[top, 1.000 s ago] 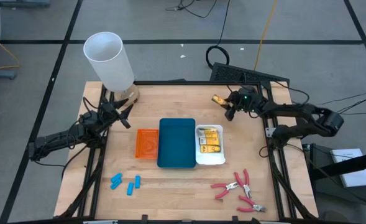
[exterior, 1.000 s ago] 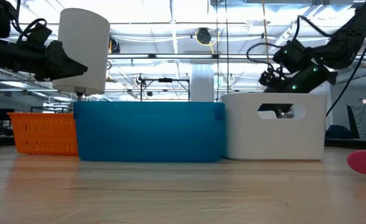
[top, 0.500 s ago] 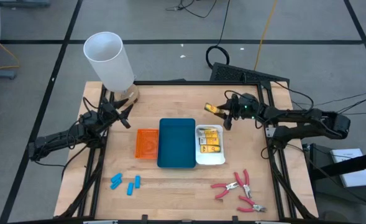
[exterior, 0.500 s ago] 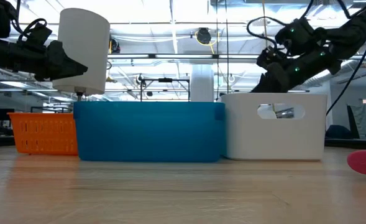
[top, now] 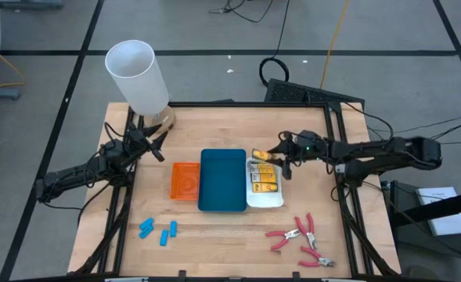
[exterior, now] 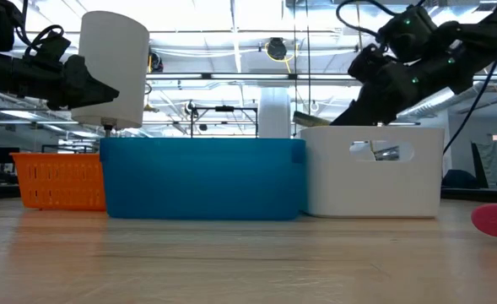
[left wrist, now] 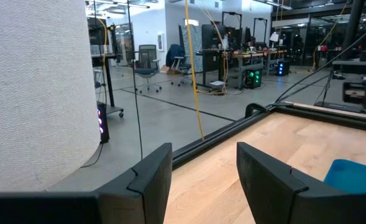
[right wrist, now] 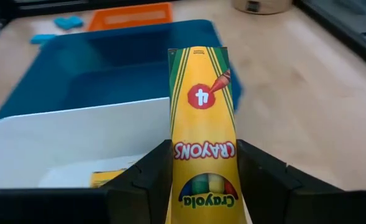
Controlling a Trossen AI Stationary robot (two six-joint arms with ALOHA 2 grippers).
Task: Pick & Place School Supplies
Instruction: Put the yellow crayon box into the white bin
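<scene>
Directly under the right hand (top: pixel 271 155) sits the white tray (top: pixel 277 199); hand grips a crayon packet (right wrist: pixel 202 137). Packet's long axis runs forward from the fingers. Left hand (top: pixel 153 141) waits far off, empty, jaws apart.

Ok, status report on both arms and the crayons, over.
Right gripper shut on crayon box, over white tray. Left gripper open, idle by white cylinder. Nothing blocking.

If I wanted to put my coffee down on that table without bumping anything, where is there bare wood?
Bare wood: the back strip between the white cylinder and the right gripper, and the front middle between the blue pieces and the pliers. Crowded: the centre, where the orange tray, blue tray and white tray sit together, with the crayon packet held above.
</scene>
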